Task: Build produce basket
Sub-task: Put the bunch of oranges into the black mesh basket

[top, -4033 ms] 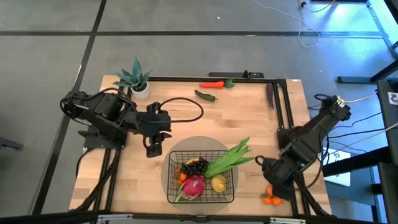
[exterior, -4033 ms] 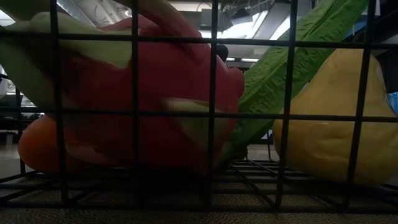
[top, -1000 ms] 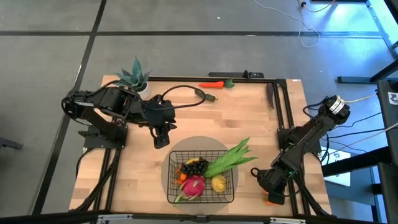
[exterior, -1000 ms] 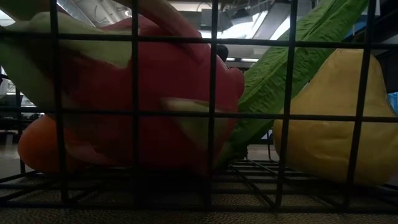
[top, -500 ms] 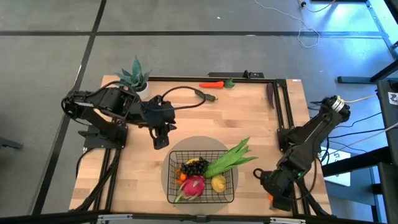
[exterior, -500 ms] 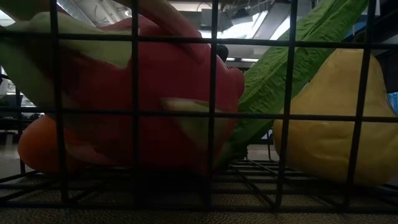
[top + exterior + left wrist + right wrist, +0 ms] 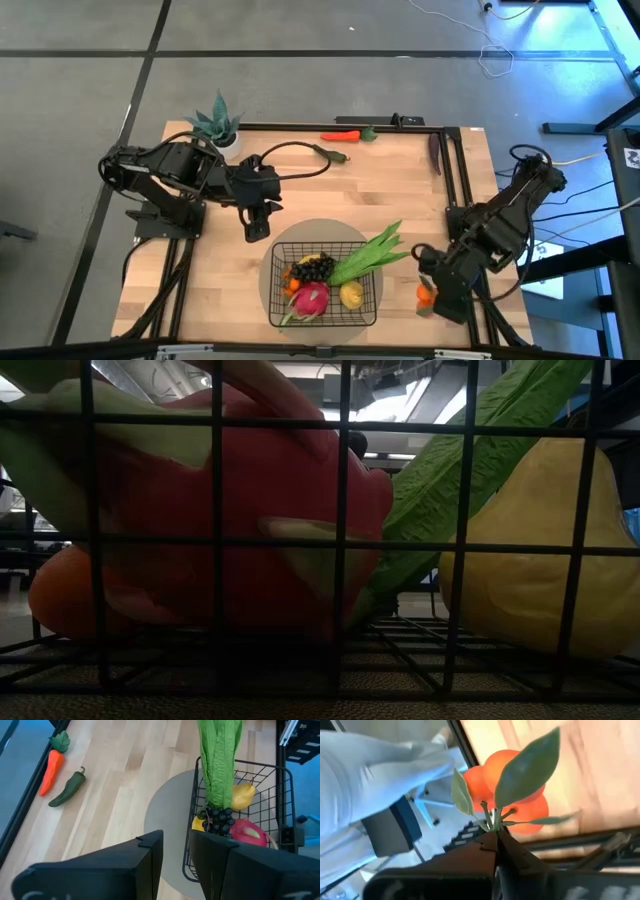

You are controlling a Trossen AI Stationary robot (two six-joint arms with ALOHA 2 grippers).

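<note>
The black wire basket [image 7: 274, 262] stands on a grey round mat near the table's front edge. In it lie a pink dragon fruit [image 7: 312, 298], dark grapes [image 7: 313, 268], a yellow pear [image 7: 352, 295] and a green leafy stalk [image 7: 370, 255] that juts over the right rim. Right of the basket my right gripper [image 7: 430, 291] is shut on a cluster of small oranges [image 7: 515, 790] with green leaves. My left gripper [image 7: 255, 232] hovers open just beyond the basket's far left corner, nothing between its fingers [image 7: 150, 865]. The low view looks through the mesh at the dragon fruit [image 7: 250, 510] and pear [image 7: 530, 560]. My right gripper pinches the orange cluster's green stem [image 7: 490, 822] between its two fingertips, right where the leaves branch off. The fingers slant down from the table's right side. The oranges hang beyond the fingertips, lifted clear of the table.
A carrot [image 7: 340, 135] and a green pepper [image 7: 332, 153] lie at the far edge, with a dark long vegetable [image 7: 434, 152] at the far right. A potted spiky plant [image 7: 215, 125] stands at the far left corner. Bare wood lies between the basket and the far edge.
My right gripper has risen from the table's near right corner, tipping as it rose, and has drawn a little toward the basket. The orange cluster has come up with it and is lifted clear of the table.
</note>
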